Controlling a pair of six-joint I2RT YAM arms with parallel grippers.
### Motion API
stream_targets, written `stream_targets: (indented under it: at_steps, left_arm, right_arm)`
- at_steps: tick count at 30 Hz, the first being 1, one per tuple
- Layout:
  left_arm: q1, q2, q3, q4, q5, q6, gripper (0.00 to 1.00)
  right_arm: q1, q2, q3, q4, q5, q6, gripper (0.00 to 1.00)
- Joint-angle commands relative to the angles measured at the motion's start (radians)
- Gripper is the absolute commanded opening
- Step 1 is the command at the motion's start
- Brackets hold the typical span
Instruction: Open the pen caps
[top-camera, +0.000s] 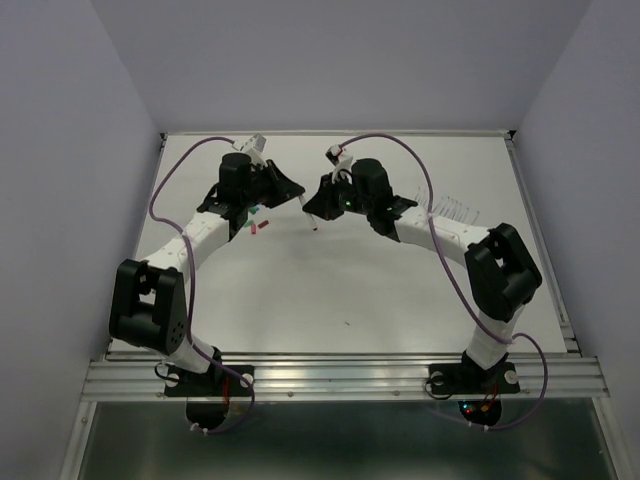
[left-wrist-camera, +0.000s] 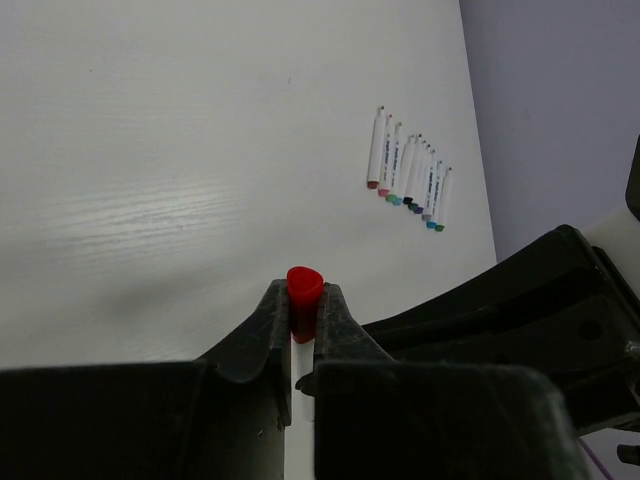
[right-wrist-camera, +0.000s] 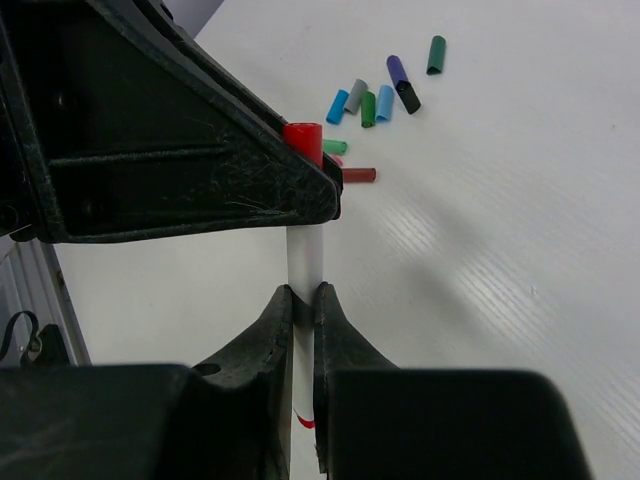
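Red pen cap (left-wrist-camera: 305, 280) sits pinched at the tips of my left gripper (left-wrist-camera: 303, 305). My right gripper (right-wrist-camera: 305, 305) clamps the white pen (right-wrist-camera: 305, 255) just behind it. The pen's long axis runs straight between both grippers, so I judge the pull goes along it. Loose caps (right-wrist-camera: 385, 95) lie beyond.

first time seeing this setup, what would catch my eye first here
Both arms meet on one thin white-barrelled marker pen: the right gripper is shut on its barrel, the left gripper shut on the small red plastic cap at its end. On the white table lie scattered loose coloured plastic caps and, to the right, a neat row of white pens.
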Motion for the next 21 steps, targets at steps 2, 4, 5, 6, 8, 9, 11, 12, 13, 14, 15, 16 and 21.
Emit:
stream_targets:
  at_steps: [2,4,5,6,8,9,11,12,13,14,15,16,21]
  left_arm:
    - [0.008,-0.032,0.042,0.018,-0.083,0.018,0.00]
    - [0.027,-0.040,0.049,0.013,-0.142,0.017,0.00]
    - [0.055,-0.039,0.066,0.001,-0.156,0.014,0.00]
    - [0.071,-0.036,0.077,-0.006,-0.167,0.014,0.00]
    - [0.093,-0.031,0.108,-0.071,-0.267,0.009,0.00]
    - [0.099,-0.034,0.140,-0.093,-0.305,0.014,0.00]
    - [0.106,-0.051,0.149,-0.096,-0.382,0.017,0.00]
    - [0.114,-0.055,0.152,-0.096,-0.391,0.012,0.00]
    - [0.128,-0.062,0.154,-0.096,-0.413,0.008,0.00]
    - [0.135,-0.066,0.163,-0.101,-0.417,0.004,0.00]
    - [0.145,-0.066,0.166,-0.104,-0.419,0.003,0.00]
    - [0.157,-0.071,0.167,-0.104,-0.419,0.004,0.00]
    - [0.162,-0.048,0.190,-0.173,-0.408,0.041,0.00]
  right_arm:
    - [-0.003,-0.015,-0.032,0.058,-0.032,-0.006,0.01]
    - [-0.003,-0.033,-0.108,0.057,-0.087,-0.003,0.01]
    - [-0.003,-0.058,-0.138,0.058,-0.101,0.000,0.00]
    - [-0.003,-0.070,-0.171,0.058,-0.113,0.004,0.01]
    - [-0.003,-0.101,-0.296,0.067,-0.130,0.029,0.01]
    - [-0.003,-0.125,-0.334,0.082,-0.133,0.044,0.01]
    - [-0.003,-0.147,-0.426,0.090,-0.144,0.081,0.01]
    - [-0.003,-0.164,-0.443,0.086,-0.150,0.087,0.01]
    - [-0.003,-0.175,-0.457,0.083,-0.158,0.102,0.01]
    - [-0.003,-0.184,-0.471,0.087,-0.169,0.104,0.01]
    - [-0.003,-0.193,-0.477,0.087,-0.178,0.104,0.01]
    - [-0.003,-0.217,-0.483,0.087,-0.164,0.104,0.01]
    - [-0.003,-0.251,-0.428,0.023,-0.094,0.072,0.01]
